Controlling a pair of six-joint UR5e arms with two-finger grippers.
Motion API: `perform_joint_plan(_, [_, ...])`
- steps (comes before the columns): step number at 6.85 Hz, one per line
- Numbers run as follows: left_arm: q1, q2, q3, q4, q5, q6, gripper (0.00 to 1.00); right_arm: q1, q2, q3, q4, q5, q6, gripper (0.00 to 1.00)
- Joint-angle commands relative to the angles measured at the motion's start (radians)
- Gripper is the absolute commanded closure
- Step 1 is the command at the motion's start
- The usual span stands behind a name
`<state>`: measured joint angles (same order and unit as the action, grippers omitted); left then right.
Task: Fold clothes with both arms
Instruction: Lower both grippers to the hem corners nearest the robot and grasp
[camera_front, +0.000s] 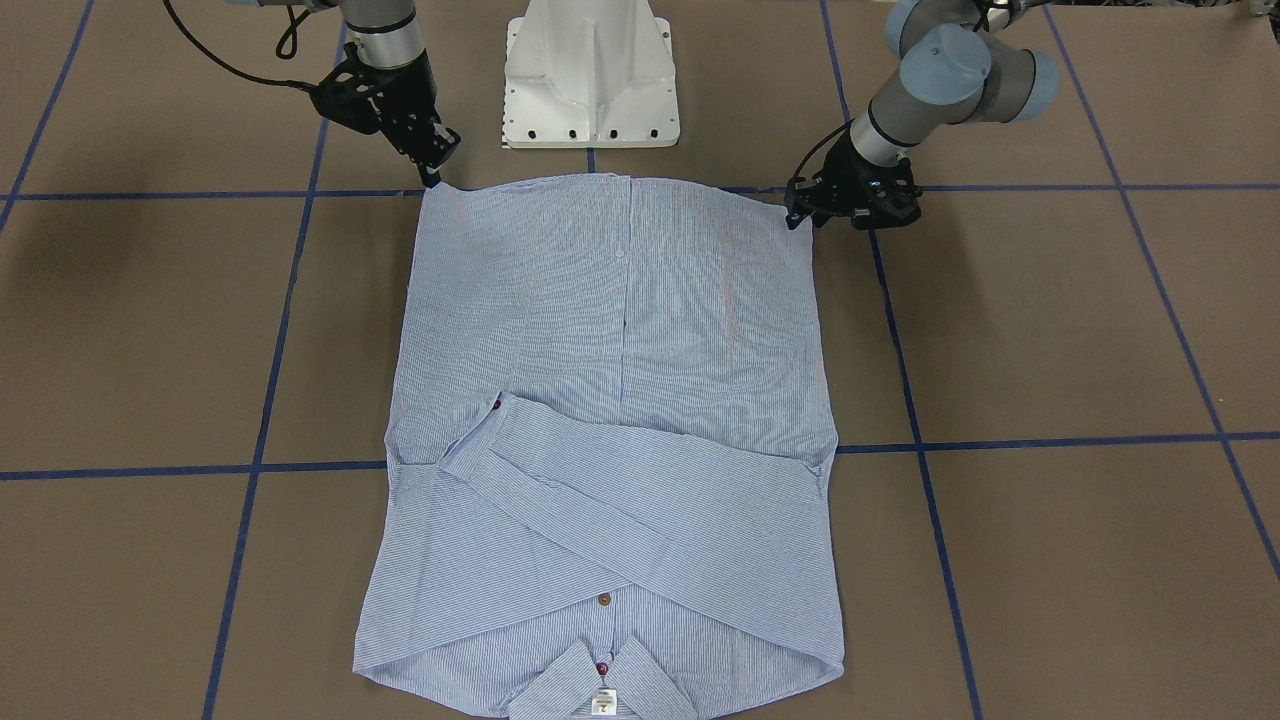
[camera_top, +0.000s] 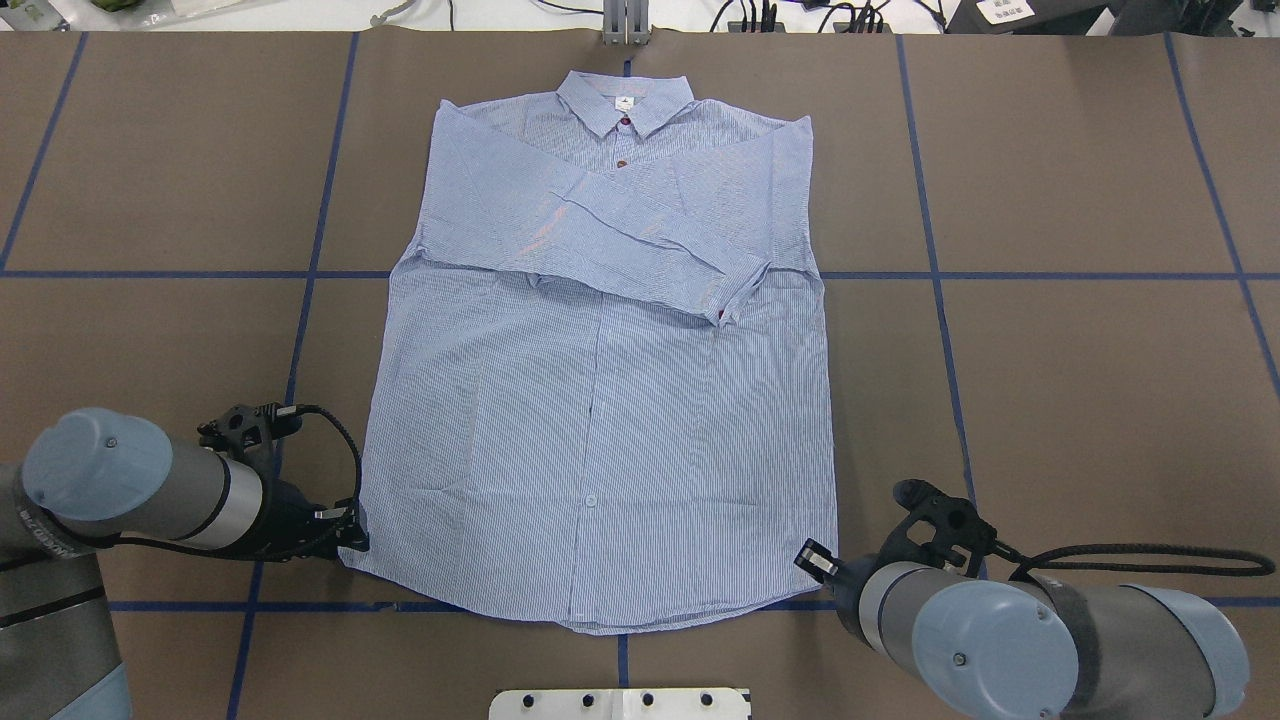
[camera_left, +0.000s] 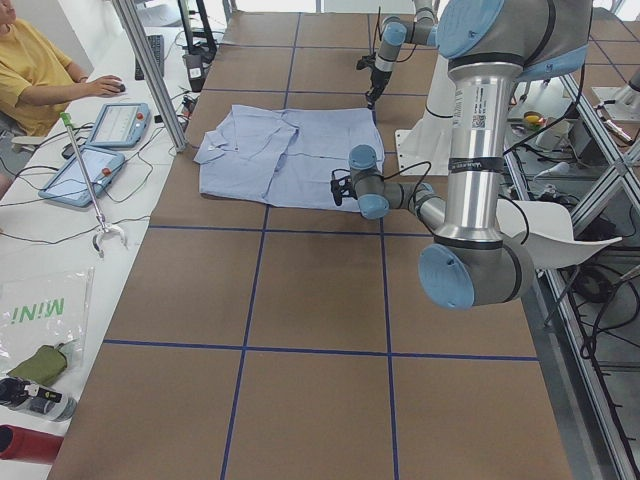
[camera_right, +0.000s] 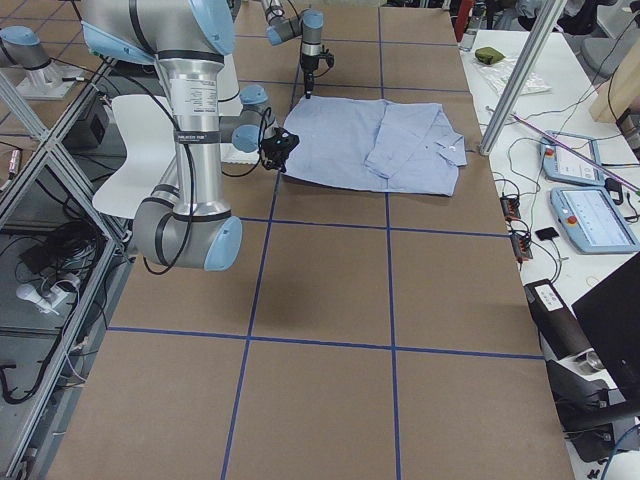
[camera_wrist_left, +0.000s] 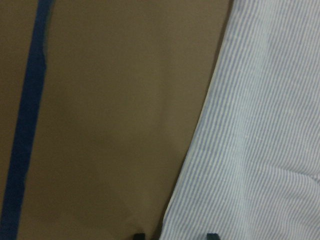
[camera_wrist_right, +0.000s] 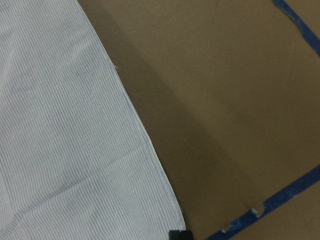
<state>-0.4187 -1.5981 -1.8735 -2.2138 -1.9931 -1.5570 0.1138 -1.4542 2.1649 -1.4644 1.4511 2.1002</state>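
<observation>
The light blue striped shirt (camera_front: 620, 330) lies flat on the brown table, front up. Its collar (camera_top: 625, 100) is at the far edge and both sleeves are folded across the chest (camera_top: 620, 225). My left gripper (camera_top: 350, 540) is down at the hem's left corner. In its wrist view the two fingertips (camera_wrist_left: 139, 235) stand apart, open, with the shirt's side edge (camera_wrist_left: 200, 150) between them. My right gripper (camera_front: 435, 175) is at the other hem corner. Its wrist view shows a single dark tip (camera_wrist_right: 180, 234) touching the shirt's corner (camera_wrist_right: 170, 205), so it looks shut on the cloth.
The white pedestal base (camera_front: 590, 80) stands just behind the hem. Blue tape lines (camera_front: 260, 440) grid the brown table. Beside the table's far side, a seated person (camera_left: 35, 75) works at a bench with tablets (camera_left: 80, 175).
</observation>
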Motion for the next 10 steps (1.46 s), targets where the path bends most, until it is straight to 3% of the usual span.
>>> perform_joint_plan(1, [0.003, 0.001, 0.002, 0.000, -0.001, 0.002, 1.00, 0.000, 0.002, 0.000, 0.001, 0.000, 0.000, 1.00])
perform_joint_plan(7, [0.003, 0.003, -0.039, 0.006, -0.053, -0.060, 1.00, 0.003, 0.000, 0.003, 0.001, 0.000, 0.000, 1.00])
perform_joint_plan(10, [0.005, 0.001, -0.151, 0.014, -0.058, -0.120, 1.00, 0.026, -0.050, 0.061, -0.001, 0.021, 0.000, 1.00])
